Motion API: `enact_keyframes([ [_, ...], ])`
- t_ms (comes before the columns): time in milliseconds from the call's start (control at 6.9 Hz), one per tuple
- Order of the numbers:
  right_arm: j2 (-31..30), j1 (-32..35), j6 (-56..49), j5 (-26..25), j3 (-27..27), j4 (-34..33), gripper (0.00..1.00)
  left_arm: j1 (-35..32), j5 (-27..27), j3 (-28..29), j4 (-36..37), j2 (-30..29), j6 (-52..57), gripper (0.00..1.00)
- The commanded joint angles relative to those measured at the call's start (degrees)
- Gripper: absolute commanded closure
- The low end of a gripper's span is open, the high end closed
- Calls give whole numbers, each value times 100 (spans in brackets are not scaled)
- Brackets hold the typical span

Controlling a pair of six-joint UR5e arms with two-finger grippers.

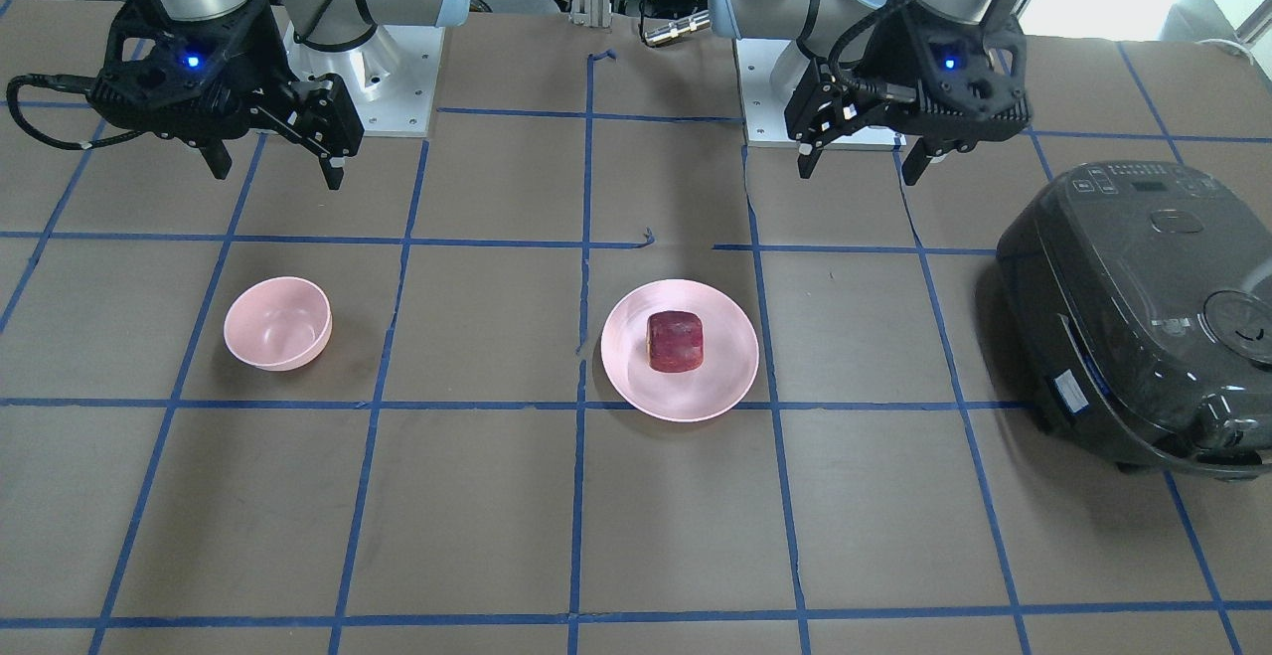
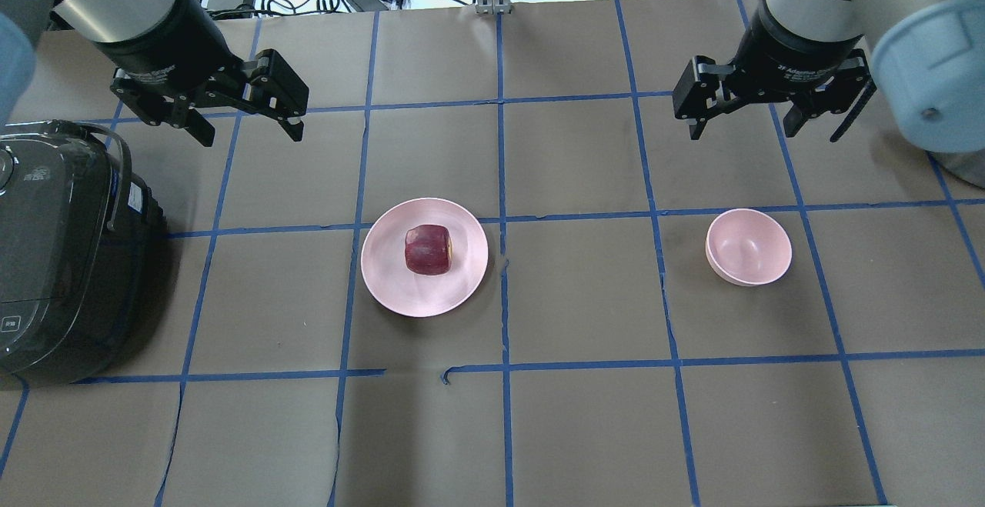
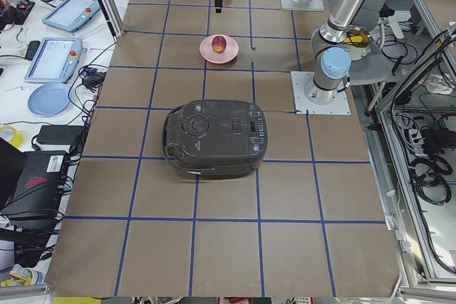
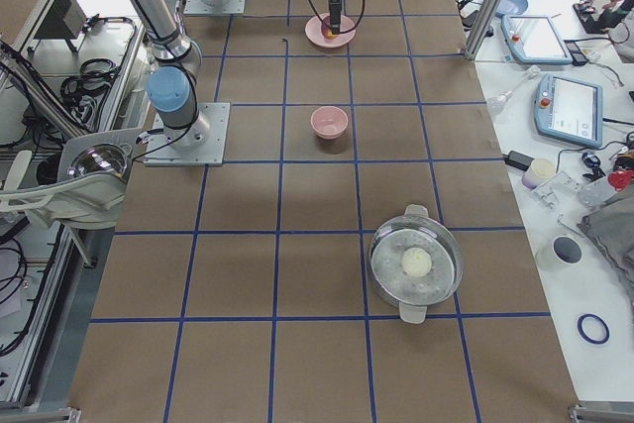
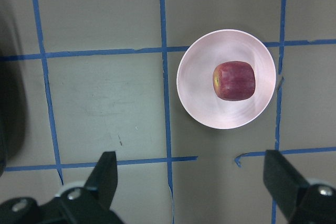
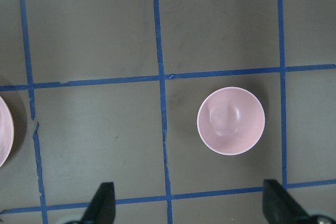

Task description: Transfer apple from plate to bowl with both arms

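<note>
The dark red apple (image 2: 429, 249) sits in the middle of the wide pink plate (image 2: 388, 280), near the table's centre; both also show in the front view, the apple (image 1: 677, 341) on the plate (image 1: 725, 377). The small deep pink bowl (image 2: 748, 246) stands empty on the robot's right. My left gripper (image 2: 252, 136) hangs open and empty above the table, behind and left of the plate. Its wrist view shows the apple (image 5: 234, 80) ahead of the open fingers (image 5: 105, 174). My right gripper (image 2: 766, 135) hangs open and empty behind the bowl (image 6: 231, 120).
A black rice cooker (image 2: 61, 253) stands at the robot's far left, close to the left arm. A lidded metal steamer pot (image 4: 416, 264) stands far out on the robot's right. Blue tape lines grid the brown table.
</note>
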Motion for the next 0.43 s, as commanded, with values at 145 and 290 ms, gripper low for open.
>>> enact_keyframes([
  [145, 21, 0, -10, 27, 3, -28, 0, -638, -13, -418, 794, -782, -1493, 0],
  [290, 30, 0, -10, 18, 3, -28, 0, -858, -5, -576, 1241, -1028, -1621, 0],
])
